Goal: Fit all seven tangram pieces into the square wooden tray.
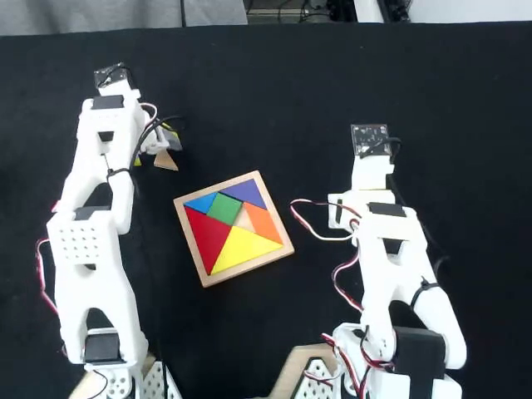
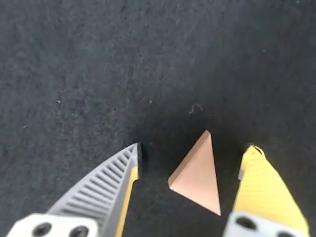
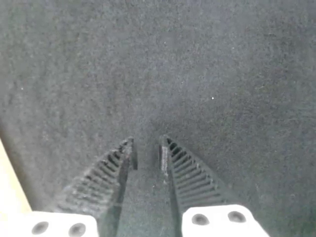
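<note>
The square wooden tray lies at the table's middle, turned slightly. It holds blue, purple, green, red, yellow and orange pieces, with a small bare triangular gap near its centre. A small tan triangle lies flat on the black cloth, up and left of the tray. My left gripper is open and low over it, one finger on each side, not touching it. My right gripper hangs over bare cloth to the right of the tray, its fingers close together with nothing between them.
Black cloth covers the whole table. Both arm bases stand at the near edge. A red and white cable loops from the right arm toward the tray's right corner. A pale wooden edge shows beside the right gripper.
</note>
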`<state>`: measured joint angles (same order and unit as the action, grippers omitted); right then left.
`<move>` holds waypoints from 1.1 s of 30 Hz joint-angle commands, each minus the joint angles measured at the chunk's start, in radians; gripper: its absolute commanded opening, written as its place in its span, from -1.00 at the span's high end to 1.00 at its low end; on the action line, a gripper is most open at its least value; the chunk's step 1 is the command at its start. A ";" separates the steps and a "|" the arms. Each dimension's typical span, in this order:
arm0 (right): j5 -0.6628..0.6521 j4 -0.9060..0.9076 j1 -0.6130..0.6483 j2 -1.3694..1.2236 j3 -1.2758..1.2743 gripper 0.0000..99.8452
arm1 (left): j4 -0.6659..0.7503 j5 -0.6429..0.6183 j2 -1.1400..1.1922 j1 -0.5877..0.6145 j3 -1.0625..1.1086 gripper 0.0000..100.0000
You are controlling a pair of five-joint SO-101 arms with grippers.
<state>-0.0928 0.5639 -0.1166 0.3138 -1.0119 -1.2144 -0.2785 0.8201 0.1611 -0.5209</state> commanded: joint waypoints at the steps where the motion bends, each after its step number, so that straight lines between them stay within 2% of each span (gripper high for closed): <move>1: -0.003 -0.011 0.015 0.002 0.054 0.83 | 0.009 -0.020 0.021 0.007 -0.099 0.35; 9: -0.003 -0.011 0.015 0.002 0.056 0.83 | -0.015 -0.018 0.035 -0.007 -0.133 0.55; 14: -0.003 -0.011 0.015 0.002 0.056 0.83 | -0.095 -0.018 0.035 -0.028 -0.137 0.55; 28: -0.003 -0.009 0.015 0.002 0.054 0.83 | -0.094 -0.020 0.055 -0.035 -0.160 0.55; 33: -0.003 -0.009 0.015 0.002 0.054 0.83 | -0.167 -0.055 0.109 -0.036 -0.255 0.56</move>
<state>-0.0928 0.5639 -0.1166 0.3138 -1.0119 -1.3188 -0.2892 0.9091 0.1473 -0.6805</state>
